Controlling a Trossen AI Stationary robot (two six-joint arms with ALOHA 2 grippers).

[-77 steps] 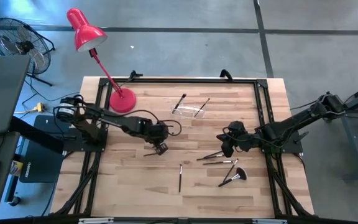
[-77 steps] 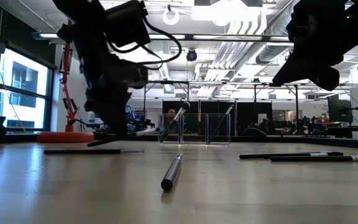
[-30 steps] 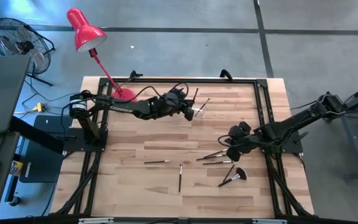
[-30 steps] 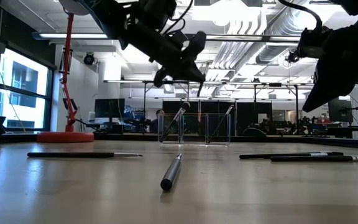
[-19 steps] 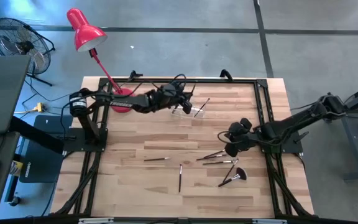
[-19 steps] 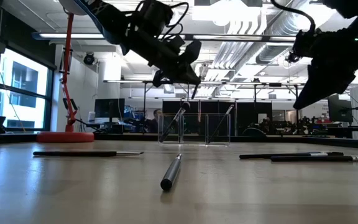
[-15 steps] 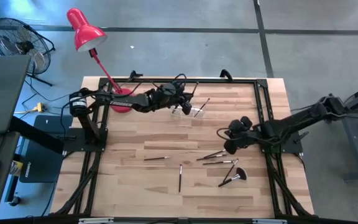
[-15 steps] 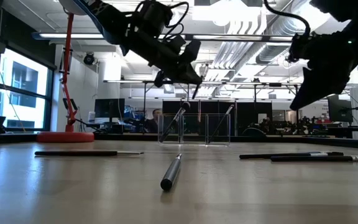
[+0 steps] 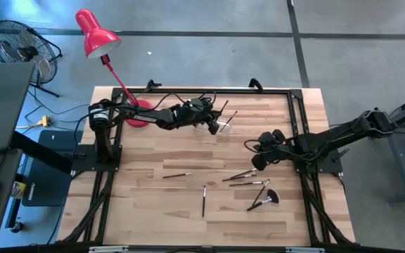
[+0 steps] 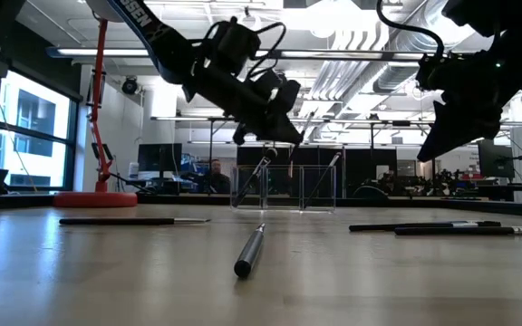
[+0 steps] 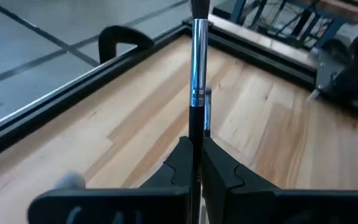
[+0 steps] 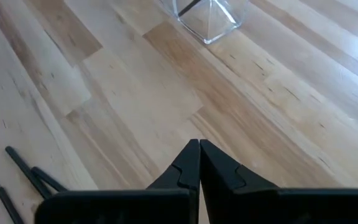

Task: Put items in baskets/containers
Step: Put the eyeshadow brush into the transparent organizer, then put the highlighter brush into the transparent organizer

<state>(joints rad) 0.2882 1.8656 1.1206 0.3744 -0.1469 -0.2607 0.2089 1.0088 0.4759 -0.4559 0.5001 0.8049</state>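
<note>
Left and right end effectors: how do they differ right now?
The left end effector is shut on a makeup brush; the right end effector is shut on nothing. The left hangs above the clear holder; the right hangs above bare table near the loose brushes. Both are off the table.

A: Where do the cameras sit?
B: One looks straight down over the table (image 9: 153, 204); one sits level with its top, facing the room.
A: Overlap?
B: Both show the clear holder (image 9: 213, 125); wrist cameras sit close.
</note>
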